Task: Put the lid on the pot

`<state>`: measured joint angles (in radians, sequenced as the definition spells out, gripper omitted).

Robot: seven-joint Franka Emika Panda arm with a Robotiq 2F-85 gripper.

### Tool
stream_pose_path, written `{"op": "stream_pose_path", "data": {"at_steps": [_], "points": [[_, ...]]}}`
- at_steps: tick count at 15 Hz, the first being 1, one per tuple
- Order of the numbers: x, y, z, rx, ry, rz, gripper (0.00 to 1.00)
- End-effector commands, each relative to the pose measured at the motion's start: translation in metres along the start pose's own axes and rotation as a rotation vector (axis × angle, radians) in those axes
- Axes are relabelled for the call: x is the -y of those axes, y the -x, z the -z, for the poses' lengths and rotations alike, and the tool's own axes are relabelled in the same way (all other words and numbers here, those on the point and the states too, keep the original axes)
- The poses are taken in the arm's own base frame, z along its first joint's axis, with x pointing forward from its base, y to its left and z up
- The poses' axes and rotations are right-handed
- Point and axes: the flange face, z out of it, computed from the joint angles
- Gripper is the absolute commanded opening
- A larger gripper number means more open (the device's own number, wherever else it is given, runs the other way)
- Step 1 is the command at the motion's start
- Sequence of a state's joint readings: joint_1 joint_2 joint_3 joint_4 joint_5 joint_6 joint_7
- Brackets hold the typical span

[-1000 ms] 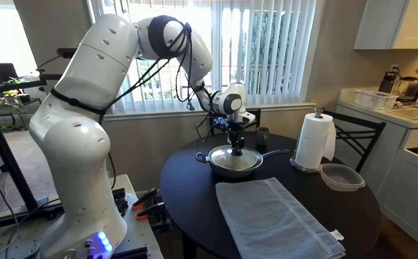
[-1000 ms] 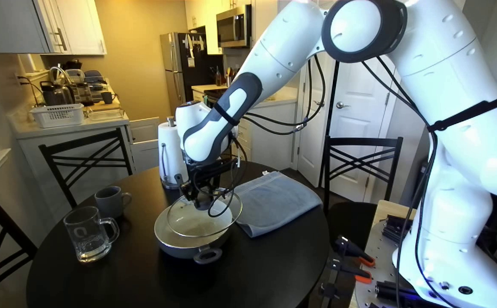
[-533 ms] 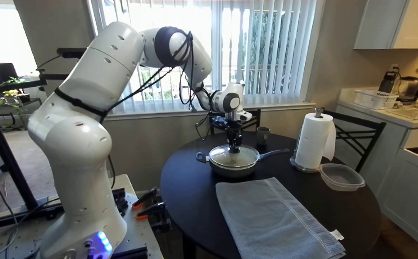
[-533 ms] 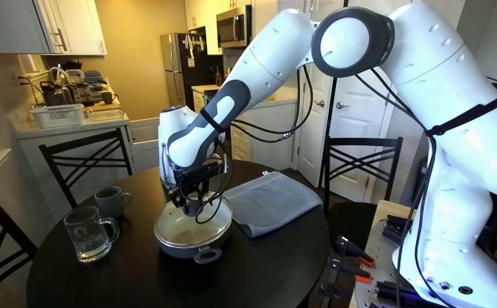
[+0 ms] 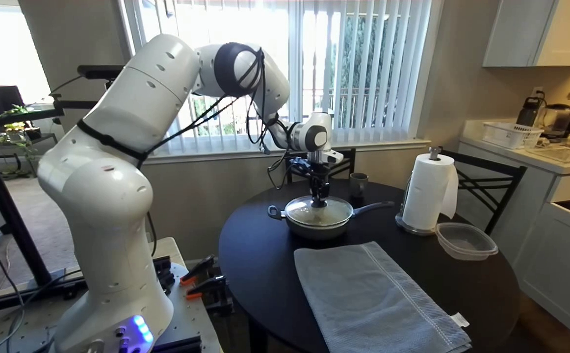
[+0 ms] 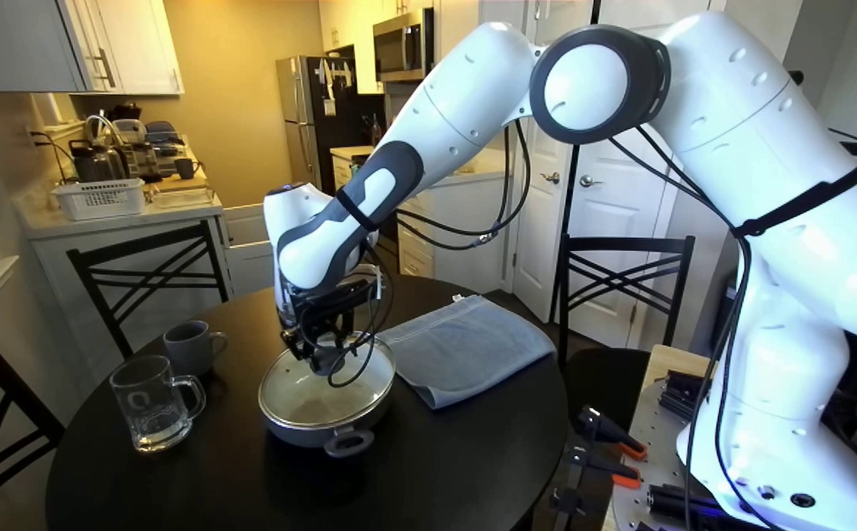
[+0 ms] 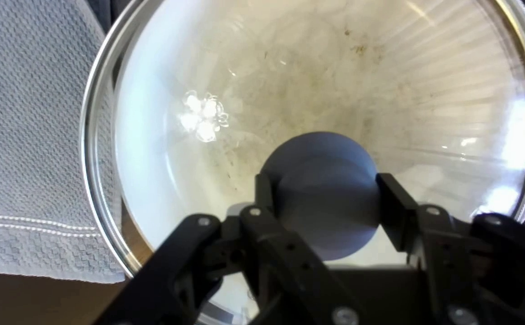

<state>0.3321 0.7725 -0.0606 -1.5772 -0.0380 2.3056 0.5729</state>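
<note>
The clear glass lid (image 5: pixel 300 212) with its metal rim lies level over the pot (image 5: pixel 317 232) in both exterior views. Its rim lines up closely with the pot's rim; whether it sits fully all round I cannot tell. The pot shows its grey outside and side handle in an exterior view (image 6: pixel 292 435); its long handle (image 5: pixel 375 207) points towards the paper towels. My gripper (image 7: pixel 321 192) points down at the lid's centre. Its pads press both sides of the dark round knob (image 7: pixel 328 212). The pot's pale inside shows through the glass lid (image 7: pixel 298 81).
A folded grey-blue cloth (image 5: pixel 373 299) lies beside the pot. A paper towel roll (image 5: pixel 429 193) and a clear plastic container (image 5: pixel 465 241) stand past the pot's long handle. A grey mug (image 6: pixel 191 348) and a glass mug (image 6: pixel 152 405) stand on the pot's far side from the cloth.
The lid, held by the knob, has come down from a tilted, offset position above the pot onto its rim. The pot has shifted slightly. My arm has lowered.
</note>
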Motion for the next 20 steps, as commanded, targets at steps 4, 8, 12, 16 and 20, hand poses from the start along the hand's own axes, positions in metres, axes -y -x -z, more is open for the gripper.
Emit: {"op": "stream_pose_path", "data": {"at_steps": [4,8,12,16,20], "points": [[0.000,-0.010,0.020,0.017,-0.034,-0.018,0.33],[-0.008,-0.014,0.019,0.040,-0.053,-0.042,0.33],[-0.009,-0.015,0.015,0.063,-0.069,-0.061,0.33],[-0.004,-0.013,0.010,0.070,-0.074,-0.058,0.33],[0.002,-0.009,0.007,0.077,-0.078,-0.055,0.33]]}}
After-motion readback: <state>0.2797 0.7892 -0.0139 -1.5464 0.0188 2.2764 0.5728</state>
